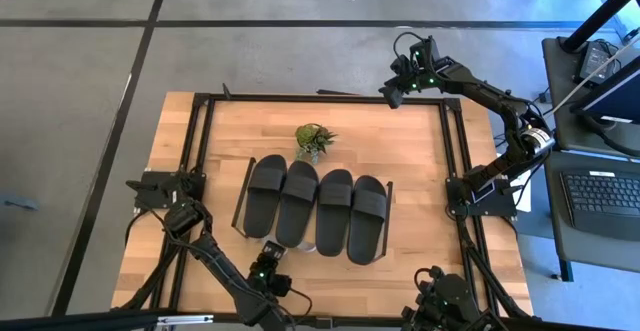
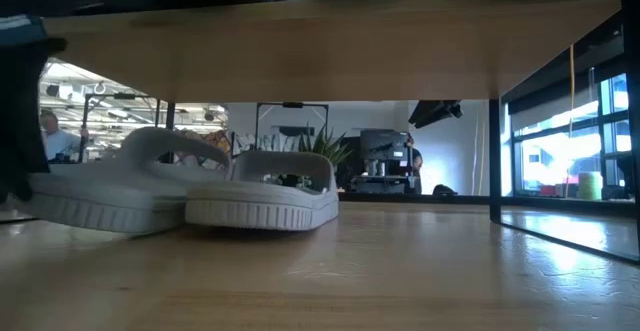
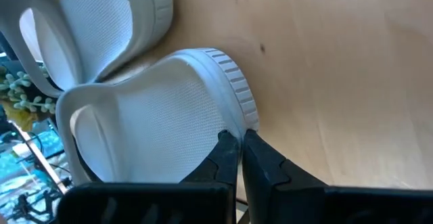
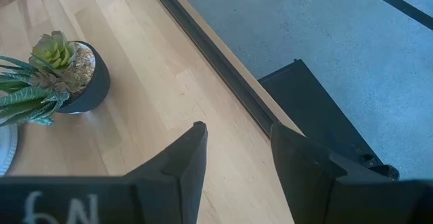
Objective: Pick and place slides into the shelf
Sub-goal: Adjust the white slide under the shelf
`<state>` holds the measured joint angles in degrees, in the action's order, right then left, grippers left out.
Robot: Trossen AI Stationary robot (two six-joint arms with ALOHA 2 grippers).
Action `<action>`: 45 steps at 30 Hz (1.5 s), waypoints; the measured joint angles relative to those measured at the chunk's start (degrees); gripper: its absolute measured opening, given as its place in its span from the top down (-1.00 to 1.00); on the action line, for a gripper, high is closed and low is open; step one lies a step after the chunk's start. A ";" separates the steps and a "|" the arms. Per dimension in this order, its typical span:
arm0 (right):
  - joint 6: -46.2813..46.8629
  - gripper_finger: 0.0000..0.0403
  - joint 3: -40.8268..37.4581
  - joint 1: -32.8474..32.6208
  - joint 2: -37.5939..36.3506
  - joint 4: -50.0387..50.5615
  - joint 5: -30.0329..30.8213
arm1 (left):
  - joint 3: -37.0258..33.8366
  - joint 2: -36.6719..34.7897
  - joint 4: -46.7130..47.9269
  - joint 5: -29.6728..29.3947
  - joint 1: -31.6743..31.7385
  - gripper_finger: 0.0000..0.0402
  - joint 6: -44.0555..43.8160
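white rubber slide (image 3: 155, 116) lies under the shelf (image 1: 246, 196), at its near edge; our left gripper (image 3: 240, 143) is closed against its heel. we should push straight, slowly. right gripper (image 4: 237, 149) waits open, far right.

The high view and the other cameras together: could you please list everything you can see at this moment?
Black slides: four, matte black, side by side on top of the shelf.
Light slides: two, grey-white, under the shelf board, next to each other.
Shelf: one, wooden board with thin black side frames, mid-table.
Potted plant: one, green in a dark pot, just behind the shelf.
Table: one, light wood with black rails.
Persons: two, in the room beyond.
Left hand: shut at the rim of a light slide.
Right hand: open, empty, over the table's far right corner.
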<state>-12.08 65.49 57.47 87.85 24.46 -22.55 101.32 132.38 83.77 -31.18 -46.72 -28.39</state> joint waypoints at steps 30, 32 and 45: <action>-0.17 0.18 -0.01 -0.01 0.00 -0.01 0.00 | 0.00 -0.11 -1.77 0.78 0.31 0.34 -3.07; -0.17 0.18 -0.01 0.00 0.00 -0.01 0.00 | 0.00 -0.11 -1.77 0.67 0.02 0.30 -4.23; -0.15 0.18 -0.02 0.00 0.01 0.01 0.00 | 8.78 -0.11 -2.72 4.99 -3.91 0.27 -27.49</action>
<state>-12.22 65.48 57.47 87.86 24.47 -22.55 110.10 132.27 81.05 -26.18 -50.63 -55.88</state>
